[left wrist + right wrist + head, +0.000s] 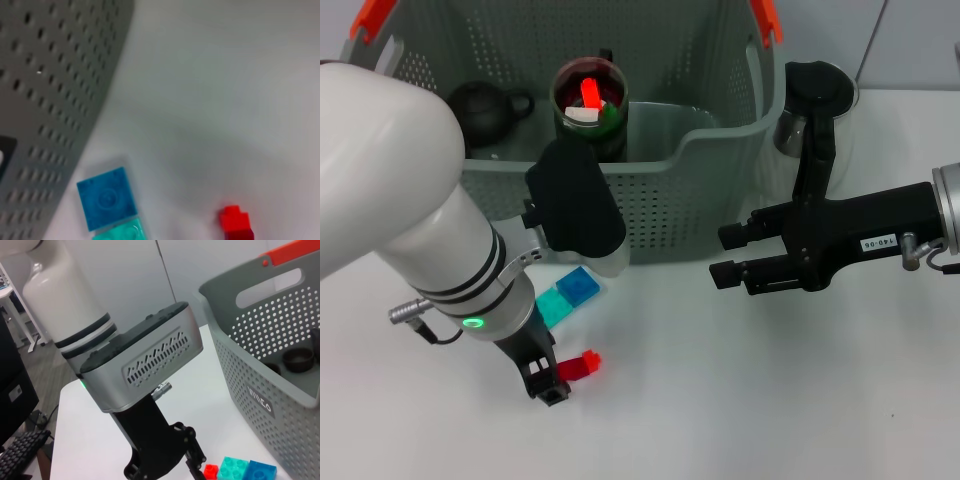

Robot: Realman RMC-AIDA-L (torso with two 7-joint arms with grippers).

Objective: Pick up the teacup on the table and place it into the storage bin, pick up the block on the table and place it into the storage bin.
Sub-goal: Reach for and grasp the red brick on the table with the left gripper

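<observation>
Lower centre of the head view: the left end effector (552,383) is low over the white surface (770,400), its black fingers more than half open beside a small red plastic block (582,365), touching it or nearly so; no firm grip shows yet. Just above, a flat teal block (552,305) and a blue block (578,285) lie joined, close to the front wall of the large grey perforated plastic storage bin (670,200). At mid-right, the right end effector (732,254) hangs idle with its jaws spread wide and empty. Farther back, inside the bin, sit a dark round teapot-like vessel (485,108) and a dark cylindrical cup (590,105) holding red and white pieces. Judged from this, the teacup step looks done; a block remains to be lifted and dropped in.
</observation>
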